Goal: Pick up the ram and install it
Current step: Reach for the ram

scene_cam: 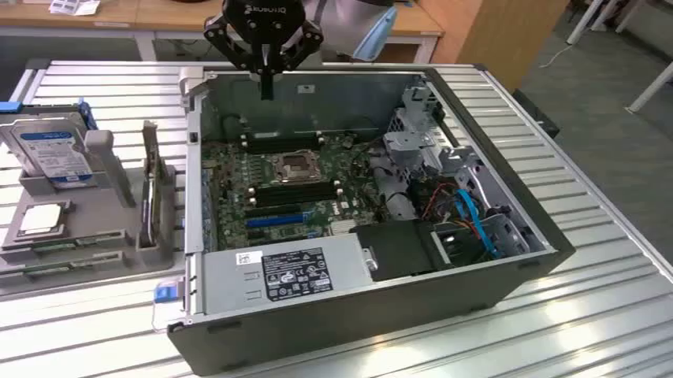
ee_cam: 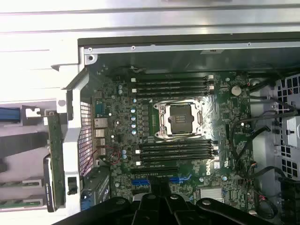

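Observation:
My gripper [scene_cam: 267, 88] hangs shut above the far side of the open computer case [scene_cam: 531, 236], with nothing between its fingers. The wrist view looks straight down on the motherboard [ee_cam: 225, 108], with the gripper [ee_cam: 159, 193] dark at the picture's edge. Black memory slots [ee_cam: 176, 85] run on one side of the CPU socket [ee_cam: 180, 119], and more slots [ee_cam: 177, 152] run on the other side. The ram [scene_cam: 58, 246] is a thin green stick lying in the grey tray [scene_cam: 105, 236] at the exterior view's left, outside the case and far from the gripper. The ram [ee_cam: 16, 183] also shows in the wrist view.
On the tray stand a silver blue-labelled hard drive [scene_cam: 53, 150], a CPU chip [scene_cam: 42, 216] and an upright green card [scene_cam: 154, 193] in a holder. Inside the case are a power supply [scene_cam: 289, 272], a drive cage [scene_cam: 415, 134] and blue cables [scene_cam: 474, 220]. The case sits on a ribbed metal table [scene_cam: 589, 315].

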